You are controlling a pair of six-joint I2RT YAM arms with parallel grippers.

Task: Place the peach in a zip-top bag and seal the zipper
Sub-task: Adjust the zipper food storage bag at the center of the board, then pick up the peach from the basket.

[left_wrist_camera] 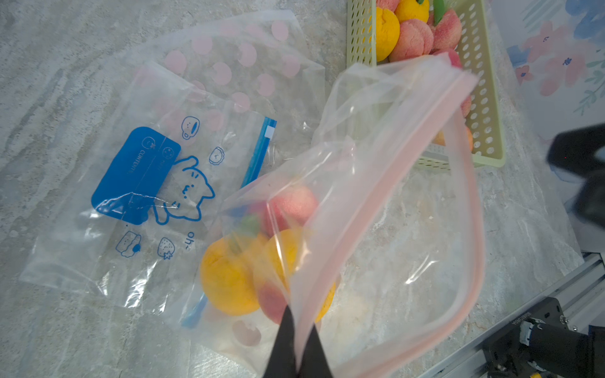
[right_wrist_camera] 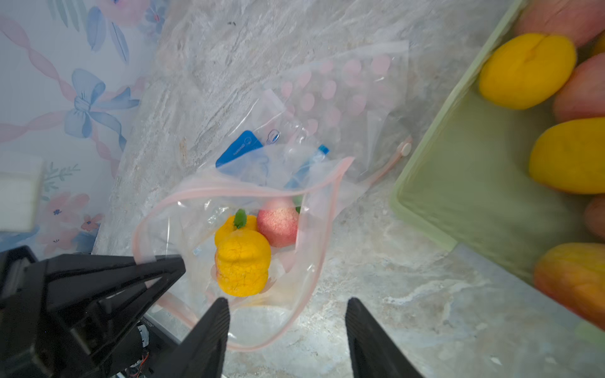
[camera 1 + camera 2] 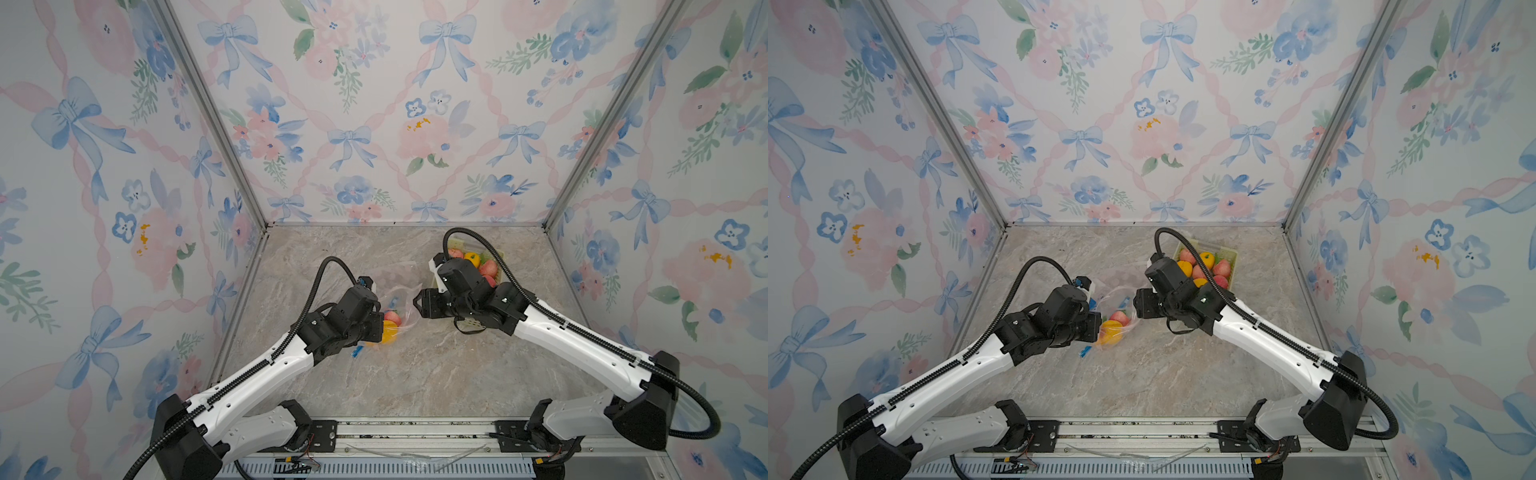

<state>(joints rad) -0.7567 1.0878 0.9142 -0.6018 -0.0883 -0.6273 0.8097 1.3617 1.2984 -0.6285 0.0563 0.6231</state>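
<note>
Down at the middle of the table (image 3: 415, 374), the pink-zippered bag (image 1: 393, 212) hangs open from the left gripper (image 1: 296, 347). Its fingers are pressed together on the bag's rim at the bottom edge of the left wrist picture. The peach (image 2: 278, 225) already sits inside, low in the bag against some yellow fruit (image 2: 244, 261), but more fruit looks to be going in before the sealing.

The right gripper (image 2: 284, 311) hovers over the mouth with its fingers spread and nothing between them. In the right wrist picture the peach lies above them, past the near rim.

Filling the bag is what matters now. The zipper gapes in a wide loop — from the left pinch at the lower left of the right wrist picture up to a corner at centre right, then back down between the right fingers. The right gripper is clearly the nearer one to that free stretch, and the left anchors the other end. My guess is that the right fingers go to the basket for another fruit next.

The basket (image 1: 487, 98) of fruit sits at the upper right — well clear. Two spare bags (image 1: 137, 173) lie flat beside the open one.
</note>
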